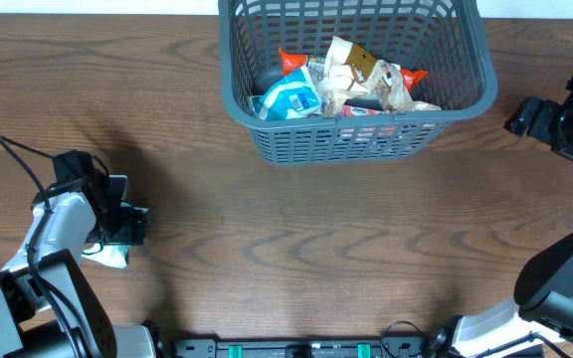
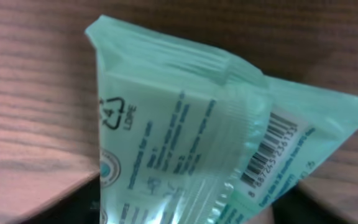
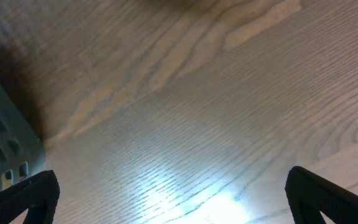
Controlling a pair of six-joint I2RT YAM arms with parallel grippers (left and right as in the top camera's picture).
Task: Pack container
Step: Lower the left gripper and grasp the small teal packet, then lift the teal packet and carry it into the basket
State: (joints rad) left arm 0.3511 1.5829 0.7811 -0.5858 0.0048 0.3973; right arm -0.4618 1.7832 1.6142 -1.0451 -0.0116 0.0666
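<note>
At the far edge of the table (image 1: 296,229), about the middle of its width, stands the container (image 1: 336,141), a dark grey lattice-sided basket with a thick rim. Several snack packets lie heaped inside it. A blue-and-white packet (image 1: 288,99) is toward the left, with an orange-red packet (image 1: 291,62) just beyond it. Crumpled beige and brown packets (image 1: 356,75) fill the middle and right.

My right gripper (image 3: 173,186) hangs just off the basket's right side, over bare wood. Its fingers (image 3: 23,196) are spread wide with nothing between them. Through my right wrist camera I see the basket's slotted corner at the left edge of the picture.

My left gripper (image 2: 185,186) is well apart from the basket, down at the near left of the table. A mint-green plastic packet (image 2: 185,124) fills most of my left wrist view. Its printed back faces the camera, showing a barcode (image 2: 272,149) on the right and a recycling triangle marked LDPE (image 2: 118,113) on the left. A crimped seal runs along the packet's upper end. The dark fingers (image 2: 73,205) sit on either side of its lower part, close against its edges. Whether they are pinching it or only flanking it I cannot tell. From overhead, a pale corner of the packet pokes out beneath that gripper onto the wood.
</note>
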